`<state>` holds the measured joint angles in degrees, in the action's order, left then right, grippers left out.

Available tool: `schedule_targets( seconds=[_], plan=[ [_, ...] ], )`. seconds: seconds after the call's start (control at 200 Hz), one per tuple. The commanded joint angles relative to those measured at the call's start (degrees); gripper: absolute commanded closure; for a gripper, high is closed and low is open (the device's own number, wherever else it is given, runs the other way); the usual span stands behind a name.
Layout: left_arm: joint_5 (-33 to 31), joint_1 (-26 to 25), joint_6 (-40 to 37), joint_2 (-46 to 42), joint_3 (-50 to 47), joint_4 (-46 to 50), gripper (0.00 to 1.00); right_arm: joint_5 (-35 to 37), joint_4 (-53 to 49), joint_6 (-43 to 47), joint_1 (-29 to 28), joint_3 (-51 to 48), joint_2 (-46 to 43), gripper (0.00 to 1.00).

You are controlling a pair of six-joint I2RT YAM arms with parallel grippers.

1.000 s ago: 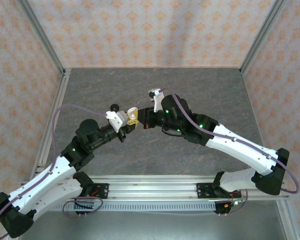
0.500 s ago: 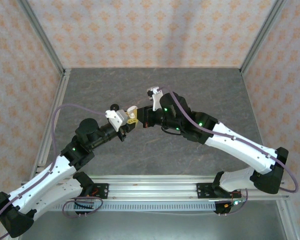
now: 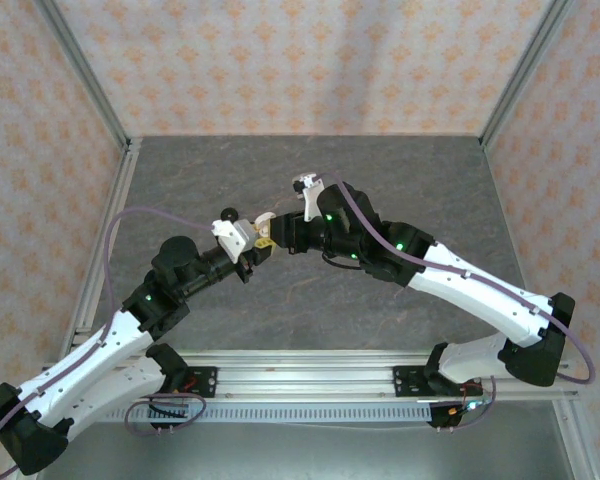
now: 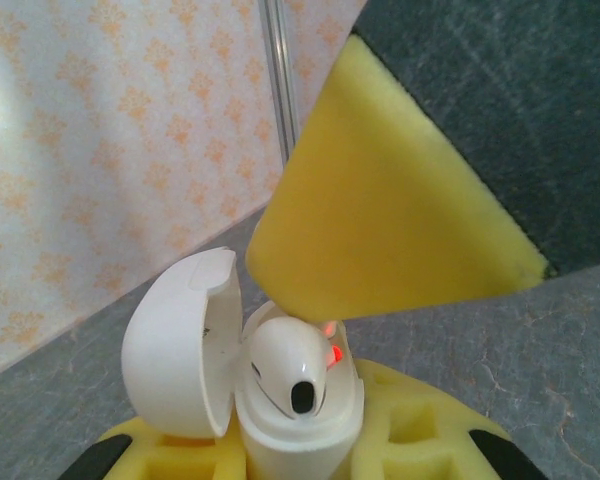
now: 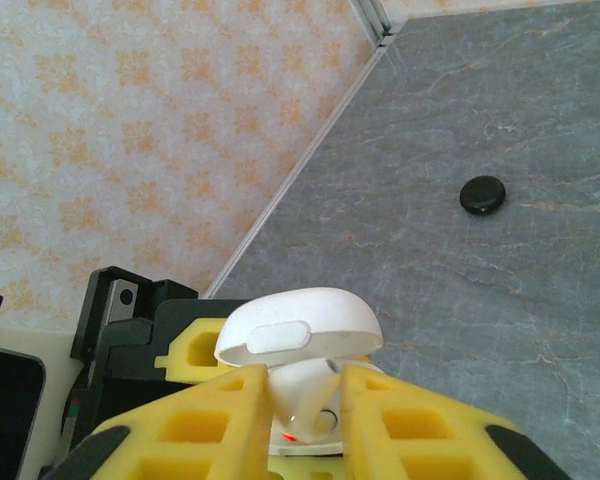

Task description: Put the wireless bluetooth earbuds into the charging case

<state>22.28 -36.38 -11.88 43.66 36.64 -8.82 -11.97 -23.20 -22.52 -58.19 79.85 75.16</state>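
Observation:
My left gripper (image 3: 257,238) is shut on the white charging case (image 4: 300,430), held above the table with its lid (image 4: 180,340) swung open. In the left wrist view, a white earbud (image 4: 290,365) sits in the case's well, with a red light beside it. My right gripper (image 5: 305,400) meets the case from the other side and is opening around a white earbud (image 5: 305,385). This earbud's narrow end points down into the case base (image 5: 310,447), under the lid (image 5: 300,325). I cannot tell whether both wrist views show the same bud. The right gripper's yellow pad (image 4: 380,220) hangs just over the case.
A black round disc (image 5: 482,194) lies on the grey table beyond the grippers, seen also from above as the disc (image 3: 228,212). The aluminium frame post (image 4: 280,100) and patterned walls close in the table.
The right gripper has opened a little, still close against the left gripper and the case. The left arm has hardly moved.

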Motion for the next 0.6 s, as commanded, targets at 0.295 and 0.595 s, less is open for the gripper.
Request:
schedule_targets(
  seconds=[0.295,0.595],
  plan=[
    [1.56,-0.19,1.26,-0.57,2.04,-3.94,1.00,-0.65,-3.61,-1.72,-0.49,4.36,-0.11,0.66],
    [1.27,-0.18,1.51,-2.29,0.78,-2.68,1.00,0.71,-4.69,-3.92,-0.51,7.02,-2.00,0.60]
  ],
)
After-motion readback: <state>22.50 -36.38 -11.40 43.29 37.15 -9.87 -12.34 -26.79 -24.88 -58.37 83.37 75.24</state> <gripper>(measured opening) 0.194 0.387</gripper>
